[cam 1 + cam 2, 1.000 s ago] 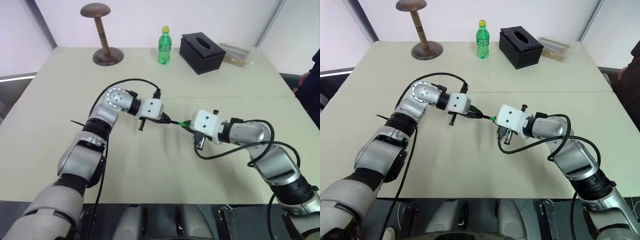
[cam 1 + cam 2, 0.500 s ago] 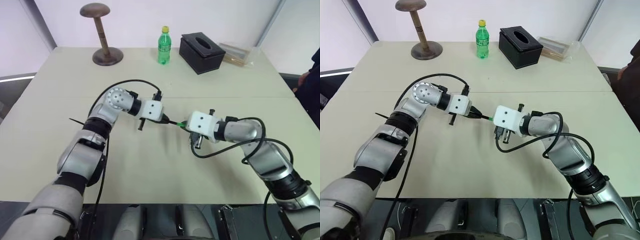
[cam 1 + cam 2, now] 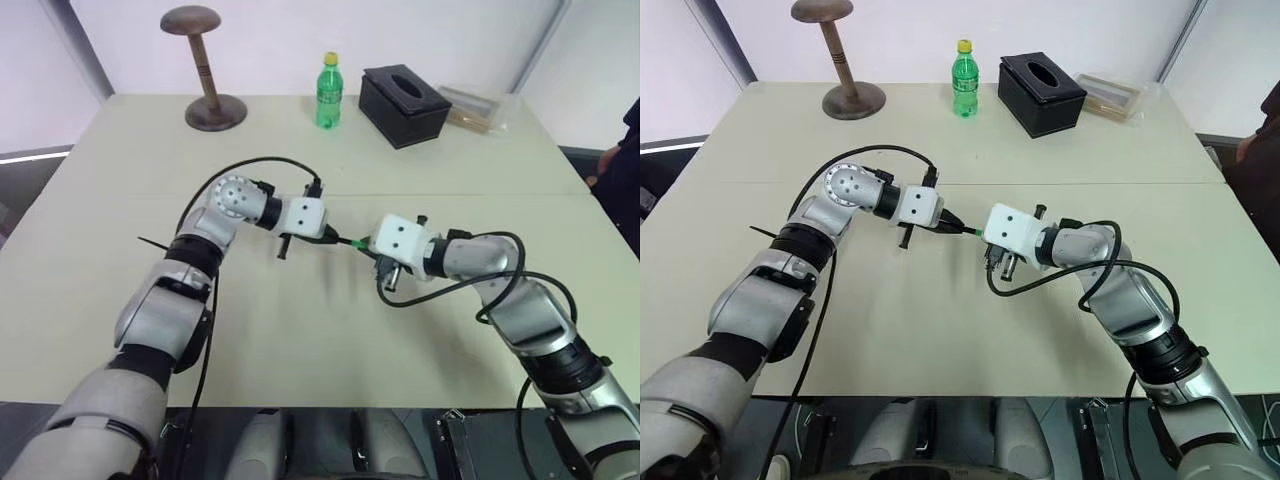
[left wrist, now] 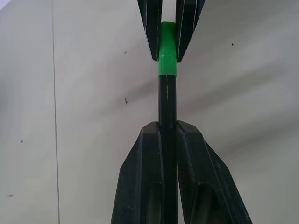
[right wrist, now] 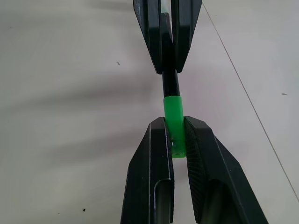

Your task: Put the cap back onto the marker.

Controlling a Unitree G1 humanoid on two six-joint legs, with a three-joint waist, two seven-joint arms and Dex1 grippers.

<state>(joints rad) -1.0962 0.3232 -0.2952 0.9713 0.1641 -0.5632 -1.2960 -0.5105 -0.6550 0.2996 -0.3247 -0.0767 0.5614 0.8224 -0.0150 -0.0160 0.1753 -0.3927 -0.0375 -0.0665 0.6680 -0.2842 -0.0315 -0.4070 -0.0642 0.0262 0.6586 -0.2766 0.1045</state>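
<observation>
Marker clamped between left pincer fingers, black shaft running straight out past fingertips toward right pincer. Right pincer closed on cap, green cylinder pinched between its pads. Cap sits on marker's end, both in one line. Two pincers face tip to tip, near each other, above beige table. Green bottle, black tissue box, wooden stand well apart, beyond both pincers.

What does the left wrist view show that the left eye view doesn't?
Left wrist view alone: the green cap seated over the black marker end, clamped by the right tool; the left tool grips the barrel.
Left eye view alone: the green bottle, black tissue box and wooden stand.
Both: marker, cap, table.
</observation>
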